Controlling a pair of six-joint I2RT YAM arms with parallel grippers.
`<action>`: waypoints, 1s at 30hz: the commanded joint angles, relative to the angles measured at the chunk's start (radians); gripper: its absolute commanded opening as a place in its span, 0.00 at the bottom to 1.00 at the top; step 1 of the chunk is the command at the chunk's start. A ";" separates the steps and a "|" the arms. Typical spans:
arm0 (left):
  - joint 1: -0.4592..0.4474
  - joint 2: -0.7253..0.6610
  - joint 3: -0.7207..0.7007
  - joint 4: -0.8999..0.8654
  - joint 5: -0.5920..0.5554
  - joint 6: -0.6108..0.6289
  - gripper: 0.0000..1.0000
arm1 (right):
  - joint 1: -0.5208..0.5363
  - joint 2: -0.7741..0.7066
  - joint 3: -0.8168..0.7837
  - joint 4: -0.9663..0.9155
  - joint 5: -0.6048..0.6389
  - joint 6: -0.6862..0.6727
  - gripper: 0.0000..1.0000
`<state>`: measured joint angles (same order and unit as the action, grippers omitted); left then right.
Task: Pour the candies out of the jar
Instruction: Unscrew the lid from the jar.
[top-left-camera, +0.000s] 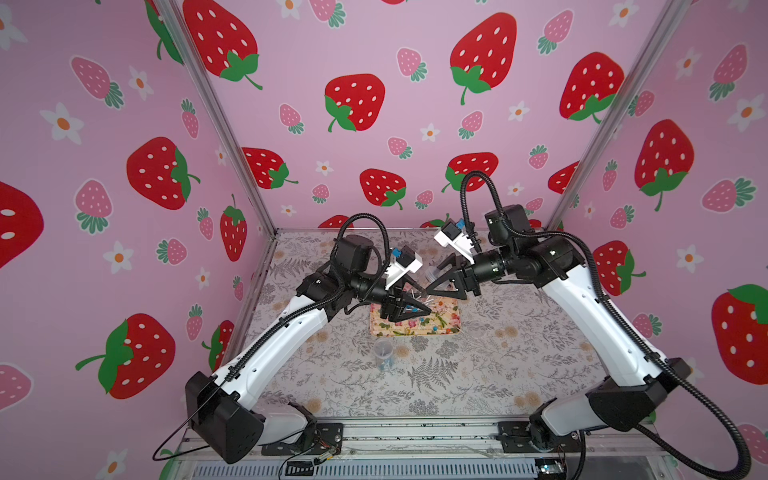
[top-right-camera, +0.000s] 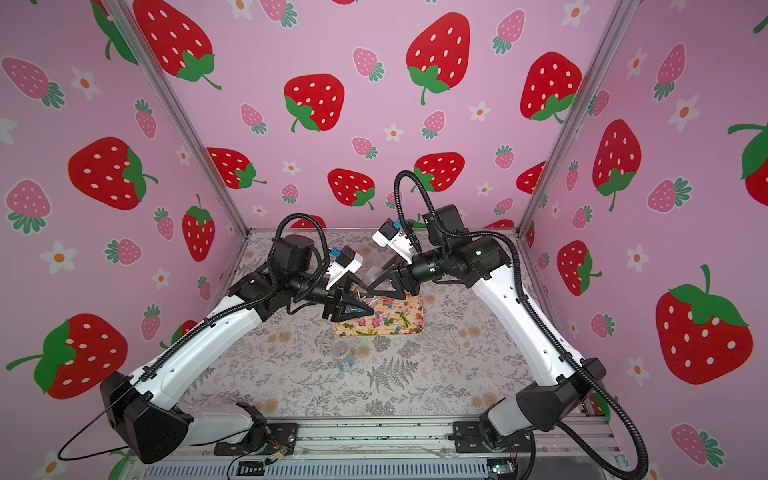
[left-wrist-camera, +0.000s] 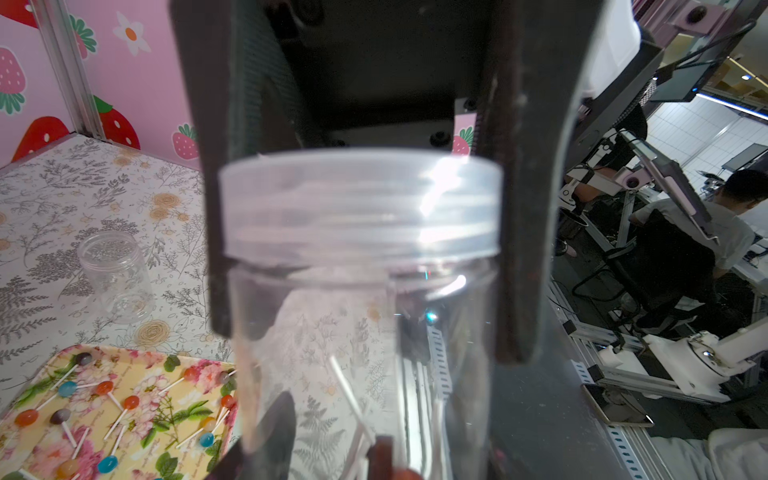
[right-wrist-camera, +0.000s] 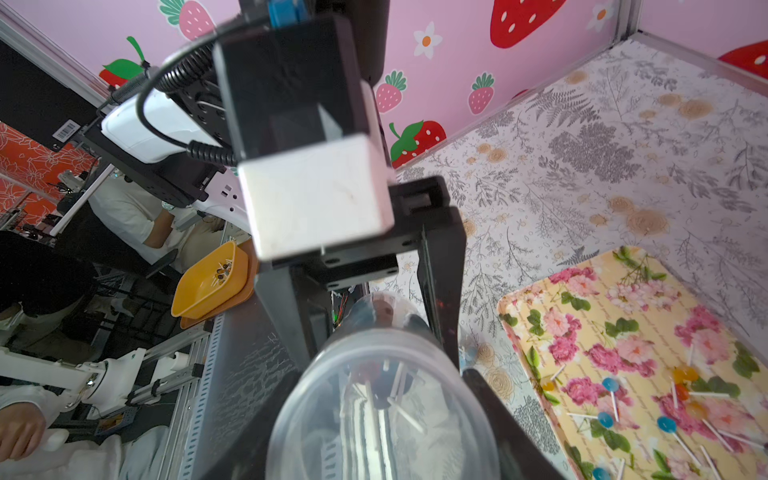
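Strawberry-print walls close in a fern-patterned table (top-left-camera: 498, 374), and at mid-frame in both top views the two arms meet over a flowered tray (top-left-camera: 446, 322) strewn with loose lollipops (right-wrist-camera: 610, 384). The jar (right-wrist-camera: 382, 415) hangs between them above the tray's upper edge, its body between the fingers of the left gripper. The candies (right-wrist-camera: 376, 386) to be poured show inside as white sticks and dark heads. Its translucent lid (left-wrist-camera: 357, 203) is on, so the step in hand looks like unscrewing. The right gripper has a finger flanking each side of the lid; whether it is pinching or slack I cannot tell. To do it well, squeeze the lid squarely before twisting, keep the body from turning along, and hold the mouth level or raised until the cap is clear, so nothing spills onto the table. An empty jar (left-wrist-camera: 116, 274) stands apart, lower in the top views
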<state>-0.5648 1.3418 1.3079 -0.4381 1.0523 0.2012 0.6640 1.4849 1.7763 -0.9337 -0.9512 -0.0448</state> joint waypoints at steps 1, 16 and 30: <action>-0.024 0.009 0.027 0.003 0.034 0.028 0.67 | 0.008 -0.003 0.008 0.078 -0.050 -0.015 0.45; -0.025 -0.022 0.004 0.053 -0.046 -0.001 0.36 | 0.007 -0.028 -0.024 0.082 -0.025 -0.012 0.45; -0.030 -0.129 -0.182 0.312 -0.278 -0.141 0.34 | 0.007 -0.170 -0.260 0.511 0.174 0.329 0.92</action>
<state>-0.5884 1.2404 1.1561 -0.2451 0.8486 0.0998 0.6701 1.3693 1.5639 -0.6323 -0.8696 0.1287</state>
